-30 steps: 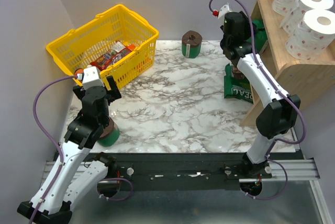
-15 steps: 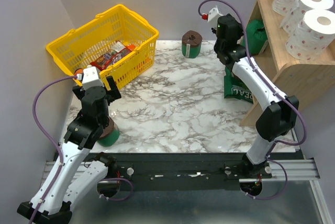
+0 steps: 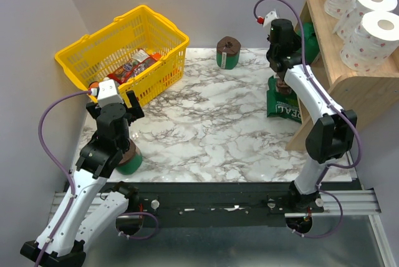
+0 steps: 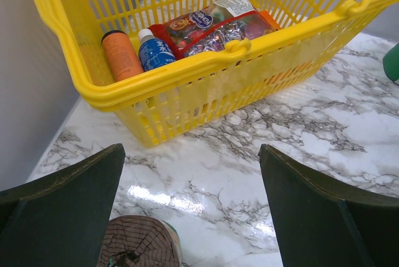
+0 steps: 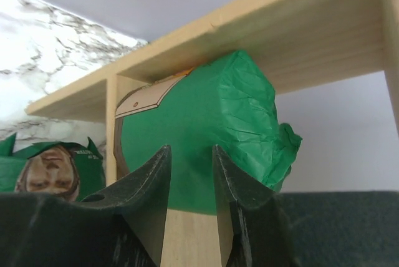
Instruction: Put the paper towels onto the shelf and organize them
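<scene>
Three white paper towels [image 3: 373,5] with red dots stand in a row on the top of the wooden shelf [image 3: 352,86]. A green roll [image 5: 206,123] lies on the lower tier under the top board [image 5: 280,24]. My right gripper [image 5: 190,155] hovers just in front of that roll, its jaws a narrow gap apart with nothing between them. Another green roll [image 3: 229,53] stands at the back of the table. A third one [image 4: 137,242], brown end up, lies below my left gripper [image 4: 193,173], which is wide open and empty.
A yellow basket [image 3: 124,52] holding bottles and snack packets sits at the back left, right in front of the left gripper. A green printed packet [image 3: 283,101] leans against the shelf's base. Grey walls close in on the left and at the back.
The right gripper swung left, away from the shelf, then back toward it, while its jaws narrowed. The left arm has not moved.
</scene>
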Available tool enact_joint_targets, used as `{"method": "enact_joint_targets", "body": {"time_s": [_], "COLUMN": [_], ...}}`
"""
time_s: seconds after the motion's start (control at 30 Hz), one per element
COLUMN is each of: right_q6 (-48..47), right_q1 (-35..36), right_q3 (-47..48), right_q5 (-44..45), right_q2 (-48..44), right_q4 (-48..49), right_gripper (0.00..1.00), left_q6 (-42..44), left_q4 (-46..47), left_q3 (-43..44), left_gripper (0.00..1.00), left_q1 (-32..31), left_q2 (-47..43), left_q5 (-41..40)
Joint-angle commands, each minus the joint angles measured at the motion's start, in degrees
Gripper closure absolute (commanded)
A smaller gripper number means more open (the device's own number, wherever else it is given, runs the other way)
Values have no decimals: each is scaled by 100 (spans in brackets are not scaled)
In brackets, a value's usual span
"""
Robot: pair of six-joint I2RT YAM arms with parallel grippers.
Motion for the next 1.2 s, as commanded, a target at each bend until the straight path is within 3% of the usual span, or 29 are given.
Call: {"method": "enact_joint_targets", "body": {"time_s": [0.0,0.67,0.9,1.17], "right_q6": [243,753,1341,2264], "right_q1": [-249,-478,233,752], "right_q3": [4,549,637,1129], "right_q5": [156,112,-1124,-3173], "right_q2": [159,449,-16,474], "right_q4": [-159,-606,-1002,-1020], "right_gripper": [60,59,53,31], "left_q6": [-48,-48,-66,-48], "left_q4": [147,129,138,138], "left_q3": [-5,-14,-5,-5], "left_gripper": [1,1,1,1], "left_q1": [-11,-11,-11,-11], "left_q2": [-38,-38,-47,-47], "left_q5": [52,-10,8,-10]}}
